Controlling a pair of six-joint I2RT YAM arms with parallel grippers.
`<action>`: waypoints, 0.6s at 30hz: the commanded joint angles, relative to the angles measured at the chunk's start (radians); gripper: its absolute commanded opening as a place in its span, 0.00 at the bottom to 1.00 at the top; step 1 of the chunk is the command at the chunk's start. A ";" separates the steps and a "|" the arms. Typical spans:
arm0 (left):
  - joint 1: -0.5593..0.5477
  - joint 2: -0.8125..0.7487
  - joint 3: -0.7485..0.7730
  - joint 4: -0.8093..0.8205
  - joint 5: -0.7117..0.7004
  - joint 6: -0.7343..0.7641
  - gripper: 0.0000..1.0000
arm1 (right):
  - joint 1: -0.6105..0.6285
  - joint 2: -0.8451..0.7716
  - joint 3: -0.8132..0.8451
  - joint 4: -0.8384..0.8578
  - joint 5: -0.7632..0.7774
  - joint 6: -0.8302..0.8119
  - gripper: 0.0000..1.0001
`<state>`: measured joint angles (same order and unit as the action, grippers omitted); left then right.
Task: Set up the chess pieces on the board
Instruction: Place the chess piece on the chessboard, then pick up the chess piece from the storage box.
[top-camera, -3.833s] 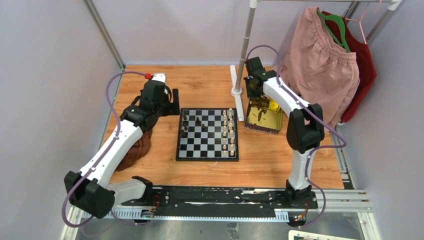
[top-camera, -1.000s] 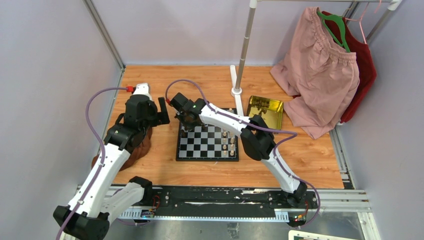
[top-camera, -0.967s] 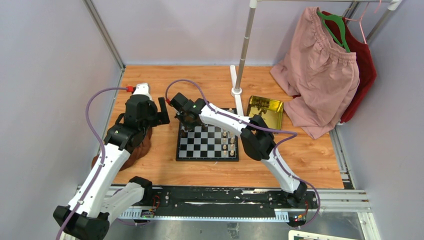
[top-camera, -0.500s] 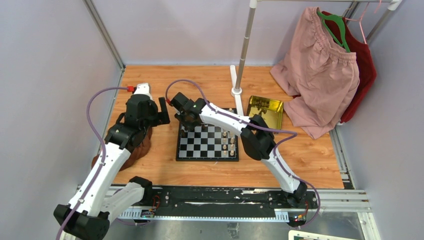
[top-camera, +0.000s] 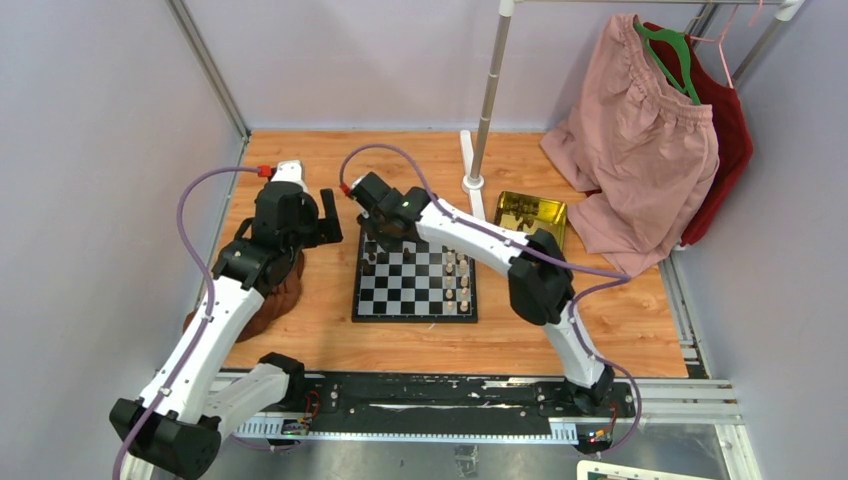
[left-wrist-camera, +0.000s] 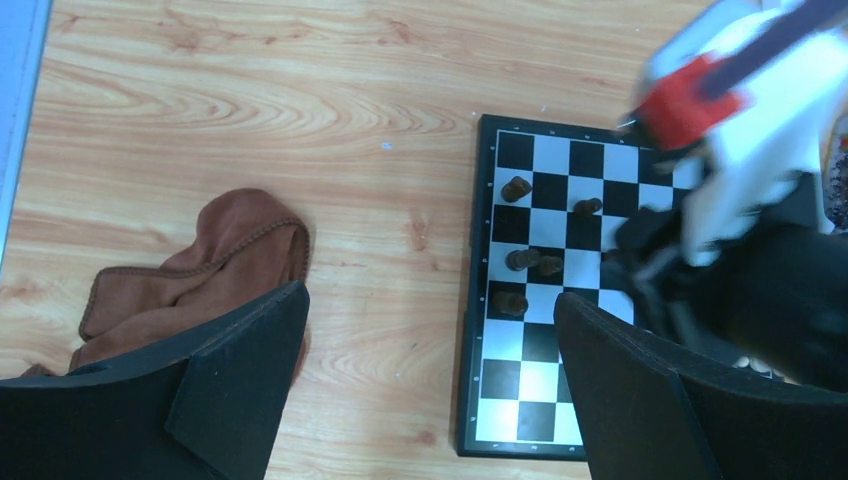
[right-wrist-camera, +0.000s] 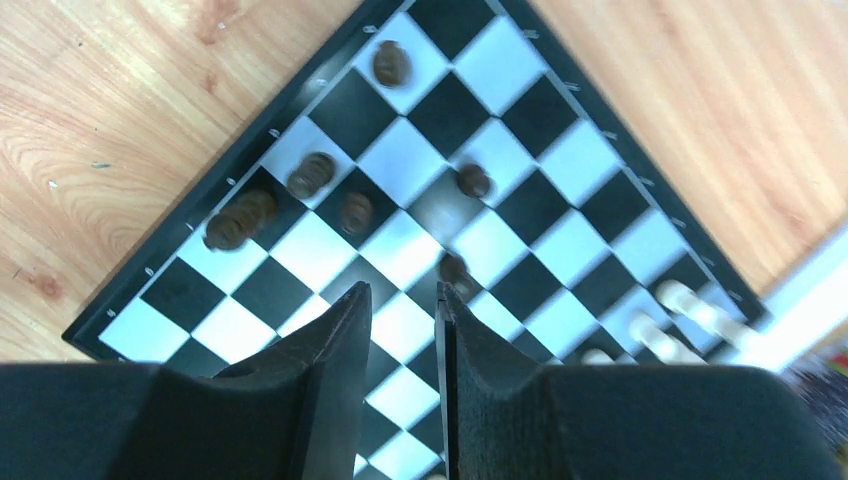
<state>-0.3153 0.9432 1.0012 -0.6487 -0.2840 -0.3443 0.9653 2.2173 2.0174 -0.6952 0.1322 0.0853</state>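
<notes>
Hovering narrowly parted and empty, the right hand (right-wrist-camera: 403, 300) is seen above the board (right-wrist-camera: 400, 160), dark chess pieces (right-wrist-camera: 312, 175) stood just beyond its tips. Alongside, the left hand (left-wrist-camera: 430, 300) is held wide over the surface (left-wrist-camera: 250, 120), near a brown cloth (left-wrist-camera: 230, 250).

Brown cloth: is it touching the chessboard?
No, the brown cloth lies on the wooden table, with bare wood between it and the board.

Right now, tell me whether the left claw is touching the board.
Apart. The top view shows bare wood between the left claw and the board's left rim; the left wrist view looks down on it from above.
</notes>
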 joint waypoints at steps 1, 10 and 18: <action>0.008 0.019 0.034 0.034 0.026 -0.001 1.00 | -0.061 -0.172 -0.061 0.011 0.098 0.019 0.34; 0.008 0.035 0.022 0.039 0.040 -0.017 1.00 | -0.327 -0.334 -0.262 0.020 0.174 0.098 0.33; 0.008 0.038 0.011 0.040 0.042 -0.021 1.00 | -0.515 -0.341 -0.375 0.019 0.186 0.145 0.31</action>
<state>-0.3149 0.9802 1.0088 -0.6300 -0.2489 -0.3561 0.4980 1.8771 1.6707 -0.6594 0.2924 0.1875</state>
